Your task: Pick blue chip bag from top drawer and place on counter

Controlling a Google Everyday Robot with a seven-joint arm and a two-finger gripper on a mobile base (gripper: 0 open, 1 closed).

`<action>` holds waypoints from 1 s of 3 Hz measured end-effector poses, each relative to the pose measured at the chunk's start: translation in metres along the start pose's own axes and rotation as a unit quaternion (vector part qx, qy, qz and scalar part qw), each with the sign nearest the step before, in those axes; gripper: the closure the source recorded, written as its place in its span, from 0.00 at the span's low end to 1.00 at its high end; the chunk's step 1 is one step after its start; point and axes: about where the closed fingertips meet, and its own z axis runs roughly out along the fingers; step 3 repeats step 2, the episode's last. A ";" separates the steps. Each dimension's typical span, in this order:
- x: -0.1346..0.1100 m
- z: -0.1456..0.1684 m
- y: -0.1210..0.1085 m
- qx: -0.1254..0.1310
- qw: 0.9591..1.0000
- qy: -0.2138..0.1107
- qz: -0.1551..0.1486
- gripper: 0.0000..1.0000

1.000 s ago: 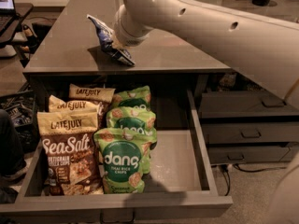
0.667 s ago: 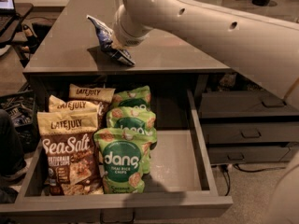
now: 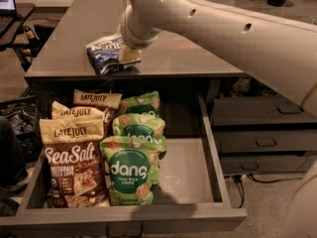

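The blue chip bag (image 3: 105, 53), dark navy with white lettering, lies on the counter (image 3: 188, 53) near its front edge, above the left part of the open top drawer (image 3: 185, 170). My gripper (image 3: 128, 54) is at the bag's right end and touches or overlaps it. The big white arm reaches in from the upper right and hides most of the gripper.
In the drawer, brown-and-cream Late July bags (image 3: 72, 155) stand on the left and green dang bags (image 3: 131, 172) in the middle. Its right part shows bare pale floor. Narrower grey drawers with handles (image 3: 265, 142) stand to the right. Dark clutter (image 3: 17, 118) lies on the floor at left.
The blue chip bag has come down from a tilted, raised pose to lie flatter on the counter. My gripper has opened at about the same height.
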 end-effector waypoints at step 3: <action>0.000 0.000 0.000 0.000 1.000 0.000 0.000 0.00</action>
